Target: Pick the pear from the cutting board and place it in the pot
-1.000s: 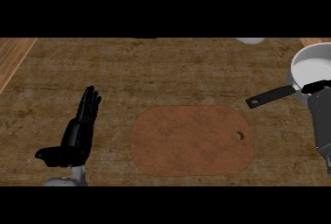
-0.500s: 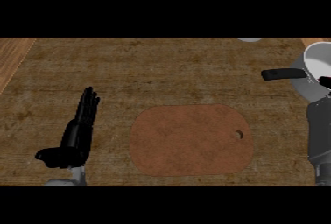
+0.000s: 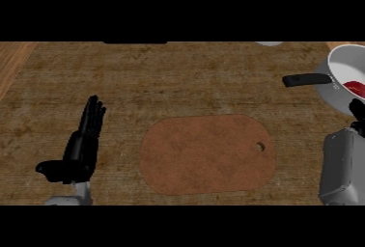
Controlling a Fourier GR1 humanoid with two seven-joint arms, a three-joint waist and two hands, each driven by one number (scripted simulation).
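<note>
The brown cutting board (image 3: 206, 154) lies in the middle of the counter with nothing on it. At the far right stands the white pot (image 3: 341, 72), its black handle (image 3: 306, 79) pointing left. A red, pear-like thing (image 3: 354, 88) lies inside the pot, cut off by the view's edge. Just below the pot's rim, only a small black part of my right hand (image 3: 355, 110) shows above its grey forearm (image 3: 342, 166). My left hand (image 3: 82, 147) rests open at the left, fingers straight and pointing away, well apart from the board.
A pale round object (image 3: 269, 43) peeks in at the top edge, right of centre. A dark flat object (image 3: 135, 42) sits at the top edge. A lighter wood strip (image 3: 13, 60) runs along the far left.
The pot's handle has swung from pointing lower-left to pointing left. My right forearm has drawn back down and a little to the left. The left hand has not moved.
</note>
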